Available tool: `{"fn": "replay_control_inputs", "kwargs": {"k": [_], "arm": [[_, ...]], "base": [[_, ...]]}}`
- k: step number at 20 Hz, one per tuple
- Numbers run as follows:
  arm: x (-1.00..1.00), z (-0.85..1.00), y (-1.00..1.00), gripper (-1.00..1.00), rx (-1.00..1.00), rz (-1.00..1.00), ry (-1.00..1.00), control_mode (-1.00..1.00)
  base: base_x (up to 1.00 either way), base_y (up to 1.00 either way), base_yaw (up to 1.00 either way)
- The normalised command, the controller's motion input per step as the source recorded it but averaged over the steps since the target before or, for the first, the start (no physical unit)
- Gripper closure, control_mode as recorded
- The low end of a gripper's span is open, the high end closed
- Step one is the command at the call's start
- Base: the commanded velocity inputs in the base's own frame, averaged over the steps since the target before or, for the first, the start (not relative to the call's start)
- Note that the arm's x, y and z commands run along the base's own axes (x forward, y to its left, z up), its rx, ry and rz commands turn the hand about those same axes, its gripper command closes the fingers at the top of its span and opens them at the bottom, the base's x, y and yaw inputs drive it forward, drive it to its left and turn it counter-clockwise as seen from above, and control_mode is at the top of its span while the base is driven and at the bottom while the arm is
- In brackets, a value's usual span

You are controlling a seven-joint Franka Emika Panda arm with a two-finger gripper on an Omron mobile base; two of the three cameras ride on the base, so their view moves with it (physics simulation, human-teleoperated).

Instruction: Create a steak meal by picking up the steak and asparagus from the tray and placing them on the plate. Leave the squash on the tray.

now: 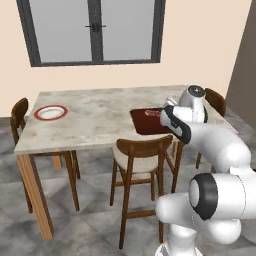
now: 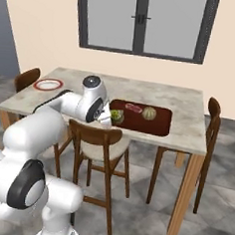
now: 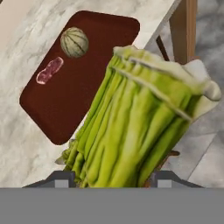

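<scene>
My gripper [image 2: 112, 118] is shut on the asparagus [image 3: 131, 127], a bundle of green stalks that hangs lifted above the near left end of the tray [image 3: 78, 105]. From the right base the asparagus [image 2: 116, 115] shows just off my hand. The pinkish-red steak [image 3: 49, 71] and the round pale squash [image 3: 74, 42] lie on the dark red-brown tray [image 2: 144, 125], side by side at its far edge. The white plate [image 1: 50, 112] with its red-orange rim sits at the far left corner of the table, well away from the tray [image 1: 144, 127].
The marble table [image 1: 95, 120] has wooden chairs around it: one [image 1: 142, 160] tucked in right below the tray, others at the left end [image 1: 19, 117] and the right end [image 2: 212, 122]. A window is set in the back wall.
</scene>
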Motion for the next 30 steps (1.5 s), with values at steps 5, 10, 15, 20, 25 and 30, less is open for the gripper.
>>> {"fn": "replay_control_inputs", "kwargs": {"k": [5, 10, 15, 20, 25, 30], "arm": [[0.0, 0.0, 0.0, 1.0, 0.0, 0.0, 0.0, 1.0], [0.0, 0.0, 0.0, 1.0, 0.0, 0.0, 0.0, 1.0], [0.0, 0.0, 0.0, 1.0, 0.0, 0.0, 0.0, 1.0], [0.0, 0.0, 0.0, 1.0, 0.0, 0.0, 0.0, 1.0], [0.0, 0.0, 0.0, 1.0, 0.0, 0.0, 0.0, 1.0], [0.0, 0.0, 0.0, 1.0, 0.0, 0.0, 0.0, 1.0]], "base": [[-0.82, 0.91, 0.15], [-0.22, 1.0, 0.05], [0.06, 1.0, 0.0], [0.51, 1.0, -0.04], [0.62, 0.97, -0.21], [0.62, 0.86, -0.3]]}}
